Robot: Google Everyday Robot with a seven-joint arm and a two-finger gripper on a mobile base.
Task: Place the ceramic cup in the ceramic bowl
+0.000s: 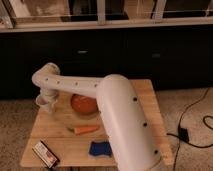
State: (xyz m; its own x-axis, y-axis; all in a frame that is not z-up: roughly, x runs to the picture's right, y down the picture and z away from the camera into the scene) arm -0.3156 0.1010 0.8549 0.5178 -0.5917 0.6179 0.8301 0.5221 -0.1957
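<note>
The ceramic cup, small and off-white, hangs right under the end of my arm at the left side of the wooden table. My gripper reaches down into it and is shut on it. The ceramic bowl, round and glossy orange-brown, sits on the table just right of the cup, partly hidden by my white forearm. The cup is beside the bowl, not over it.
An orange carrot lies in front of the bowl. A blue sponge lies near the front edge. A dark packet with a white label lies at the front left corner. A black cable runs over the floor to the right.
</note>
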